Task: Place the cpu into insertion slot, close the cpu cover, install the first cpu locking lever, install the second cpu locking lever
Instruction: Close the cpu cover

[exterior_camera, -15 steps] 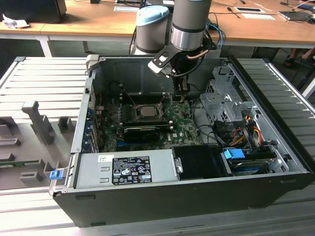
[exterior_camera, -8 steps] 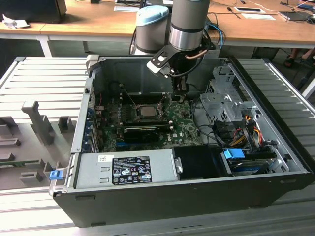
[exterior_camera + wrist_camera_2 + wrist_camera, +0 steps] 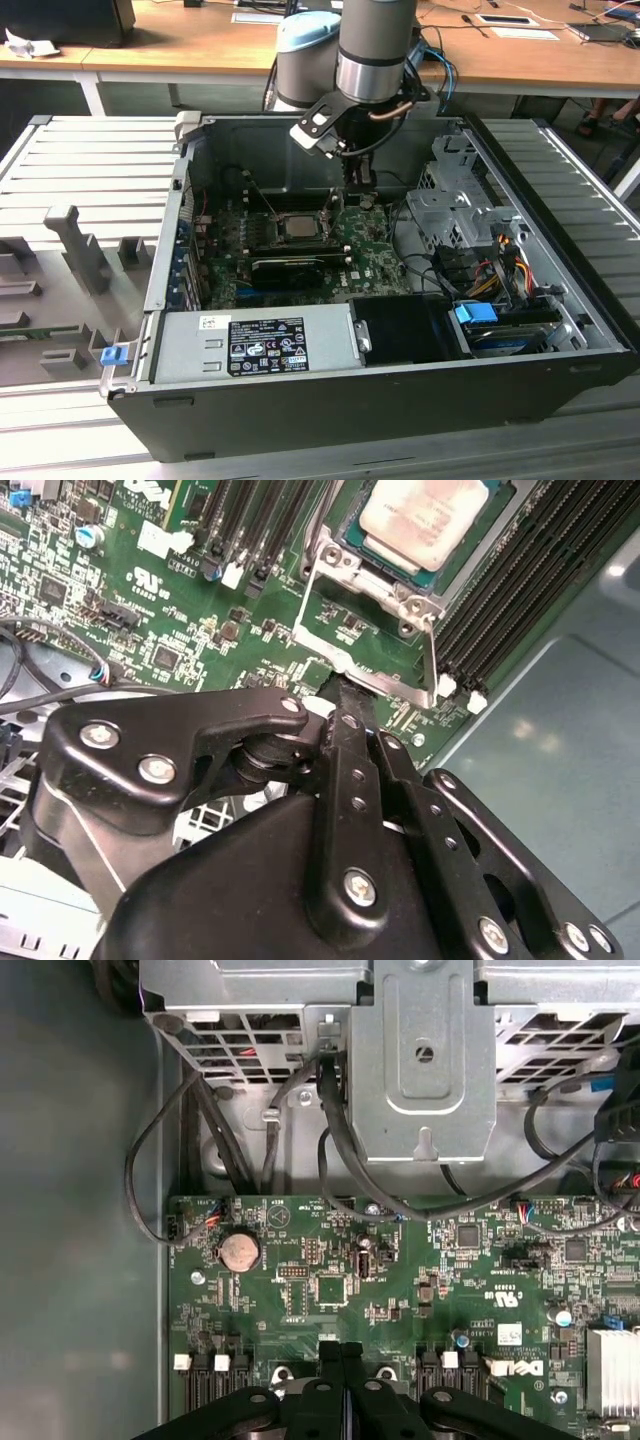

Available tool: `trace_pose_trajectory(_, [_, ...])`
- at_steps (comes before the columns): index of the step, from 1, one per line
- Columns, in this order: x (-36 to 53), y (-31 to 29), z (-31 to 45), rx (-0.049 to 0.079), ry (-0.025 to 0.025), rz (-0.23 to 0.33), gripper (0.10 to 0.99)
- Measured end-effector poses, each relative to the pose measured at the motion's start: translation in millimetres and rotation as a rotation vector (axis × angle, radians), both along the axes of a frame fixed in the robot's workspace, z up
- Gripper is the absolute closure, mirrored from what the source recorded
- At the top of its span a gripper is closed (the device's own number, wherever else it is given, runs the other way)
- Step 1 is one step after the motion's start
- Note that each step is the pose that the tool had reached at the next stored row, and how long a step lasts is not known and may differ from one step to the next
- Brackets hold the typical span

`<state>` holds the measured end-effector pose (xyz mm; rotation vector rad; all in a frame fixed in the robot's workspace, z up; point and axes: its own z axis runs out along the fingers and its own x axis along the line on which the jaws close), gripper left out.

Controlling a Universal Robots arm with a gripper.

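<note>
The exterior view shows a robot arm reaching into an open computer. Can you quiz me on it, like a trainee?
1. True or false: the cpu already lies in the insertion slot.
2. The gripper, fingers shut, is nearest to: A the cpu cover, B the grey power supply, C the drive cage.
3. Is the cpu cover lying flat over the cpu?
Key: 1 true; 2 A; 3 no, it stands swung open.
</note>
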<state>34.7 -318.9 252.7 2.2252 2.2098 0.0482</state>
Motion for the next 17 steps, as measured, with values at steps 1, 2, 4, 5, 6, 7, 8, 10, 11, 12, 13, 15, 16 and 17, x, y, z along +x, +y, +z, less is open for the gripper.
trace_pose_trajectory(1, [-1.6,0.0,0.0,0.0,0.0,0.0,0.98])
trace_pose_trajectory(2, [-2.4,0.0,0.0,0.0,0.0,0.0,0.98])
trace_pose_trajectory(4, [-4.2,0.0,0.0,0.0,0.0,0.0,0.98])
trace_pose_trajectory(5, [-5.2,0.0,0.0,0.0,0.0,0.0,0.98])
trace_pose_trajectory(6, [-5.9,0.0,0.0,0.0,0.0,0.0,0.98])
trace_pose_trajectory(7, [-7.5,0.0,0.0,0.0,0.0,0.0,0.98])
trace_pose_trajectory(8, [-9.6,0.0,0.0,0.0,0.0,0.0,0.98])
trace_pose_trajectory(10, [-12.7,0.0,0.0,0.0,0.0,0.0,0.98])
trace_pose_trajectory(11, [-14.2,0.0,0.0,0.0,0.0,0.0,0.98])
trace_pose_trajectory(12, [-15.7,0.0,0.0,0.0,0.0,0.0,0.98])
trace_pose_trajectory(13, [-17.9,0.0,0.0,0.0,0.0,0.0,0.98])
trace_pose_trajectory(15, [-24.0,0.0,0.0,0.0,-0.0001,0.0,0.98])
trace_pose_trajectory(16, [-26.5,0.0,0.0,0.0,-0.0001,0.0,0.98])
trace_pose_trajectory(17, [-28.0,0.0,0.0,0.0,-0.0001,0.0,0.98])
